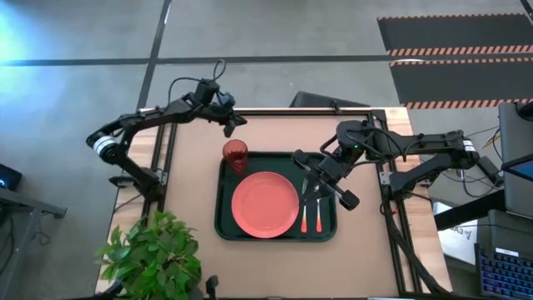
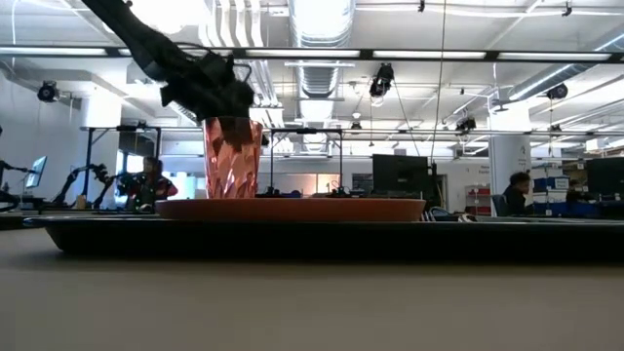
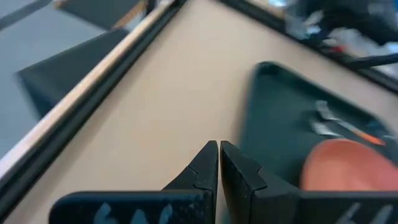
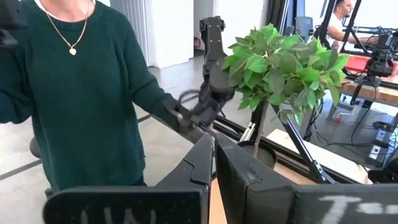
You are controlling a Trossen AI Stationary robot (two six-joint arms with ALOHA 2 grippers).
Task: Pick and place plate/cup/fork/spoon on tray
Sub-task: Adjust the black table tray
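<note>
The dark tray [image 1: 223, 218] lies at the table's middle. On it rest the salmon-orange plate [image 1: 264, 204], the red-brown cup [image 1: 235, 156] upright at its far left corner, and the fork and spoon side by side, with orange handles [image 1: 311, 219], right of the plate. I cannot tell which utensil is which. My left gripper [image 1: 236, 123] is shut and empty, raised beyond the cup over the table's far part; it also shows in its wrist view [image 3: 219, 147]. My right gripper [image 1: 298, 157] is shut and empty, raised over the tray's far right part and pointing left; it also shows in its wrist view [image 4: 214, 144].
A potted green plant [image 1: 154, 250] stands at the table's near left corner. A person in a dark green sweater [image 4: 81, 93] stands beyond the table's near side. In the low view the cup [image 2: 232, 156] stands behind the plate [image 2: 292, 208] on the tray [image 2: 322, 237].
</note>
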